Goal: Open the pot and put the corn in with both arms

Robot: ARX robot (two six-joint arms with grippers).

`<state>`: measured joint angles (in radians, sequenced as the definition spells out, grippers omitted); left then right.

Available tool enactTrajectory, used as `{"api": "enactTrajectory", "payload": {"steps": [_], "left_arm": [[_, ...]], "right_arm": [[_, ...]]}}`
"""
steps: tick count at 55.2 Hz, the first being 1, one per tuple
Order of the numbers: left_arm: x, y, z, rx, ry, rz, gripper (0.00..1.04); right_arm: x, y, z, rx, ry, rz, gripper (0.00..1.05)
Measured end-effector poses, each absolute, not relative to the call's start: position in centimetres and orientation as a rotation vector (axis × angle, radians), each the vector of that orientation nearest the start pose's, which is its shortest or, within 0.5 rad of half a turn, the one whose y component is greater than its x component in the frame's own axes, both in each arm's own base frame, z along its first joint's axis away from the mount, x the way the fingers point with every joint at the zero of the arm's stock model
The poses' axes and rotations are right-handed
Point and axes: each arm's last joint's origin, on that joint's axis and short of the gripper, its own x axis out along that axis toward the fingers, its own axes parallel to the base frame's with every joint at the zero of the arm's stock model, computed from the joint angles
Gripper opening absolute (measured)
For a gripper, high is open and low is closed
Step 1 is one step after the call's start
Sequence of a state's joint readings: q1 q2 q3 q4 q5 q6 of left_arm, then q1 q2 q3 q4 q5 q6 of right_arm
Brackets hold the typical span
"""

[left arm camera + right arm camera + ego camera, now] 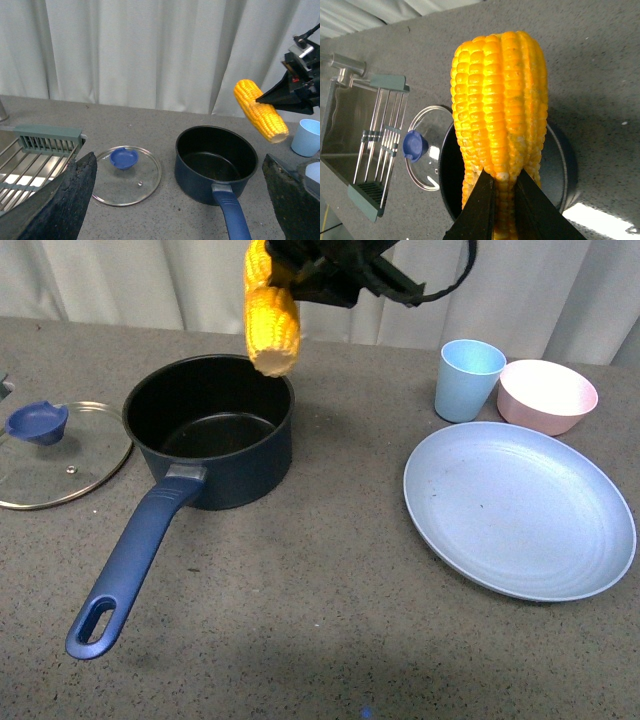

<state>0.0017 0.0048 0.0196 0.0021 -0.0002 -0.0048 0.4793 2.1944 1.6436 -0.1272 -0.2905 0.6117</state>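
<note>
The navy pot [245,475] stands uncovered on the grey counter, black inside and holding nothing, its long handle [130,560] pointing toward the front edge. Its glass lid [70,465] with a blue knob lies flat to the pot's left. My right gripper [292,275] is shut on the corn [270,325], which hangs tip-down just above the pot's far rim. The right wrist view shows the corn [500,100] clamped between the black fingers [477,210], with the pot [565,165] below. My left gripper [178,160] is open and holds nothing, hovering back from the pot [195,185] and the lid [125,175].
A large light-blue plate [520,510] lies right of the pot. Behind it stand a light-blue cup [468,380] and a pink bowl [547,395]. A sink with a wire rack [30,160] lies beyond the lid on the left. White curtains close off the back.
</note>
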Motion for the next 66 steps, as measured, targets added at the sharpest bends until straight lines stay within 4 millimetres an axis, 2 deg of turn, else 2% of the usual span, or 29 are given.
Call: {"api": "enactTrajectory", "payload": {"steps": [15, 29, 46, 57, 66], "left_arm": [[9.7, 0.0, 17.0, -0.005, -0.017, 0.002, 0.98], [9.7, 0.0, 17.0, -0.005, -0.017, 0.002, 0.98], [9.7, 0.0, 17.0, -0.005, -0.017, 0.002, 0.98], [9.7, 0.0, 17.0, -0.005, -0.017, 0.002, 0.98], [9.7, 0.0, 17.0, -0.005, -0.017, 0.002, 0.98]], "right_arm": [[42.6, 27.2, 16.9, 0.481, 0.948, 0.557, 0.05], [42.2, 28.5, 16.4, 0.474, 0.976, 0.577, 0.06], [42.5, 28.2, 16.4, 0.475, 0.966, 0.555, 0.65], [42.6, 27.9, 16.4, 0.469, 0.925, 0.526, 0.97], [41.7, 25.9, 16.6, 0.321, 0.745, 0.391, 0.95]]}}
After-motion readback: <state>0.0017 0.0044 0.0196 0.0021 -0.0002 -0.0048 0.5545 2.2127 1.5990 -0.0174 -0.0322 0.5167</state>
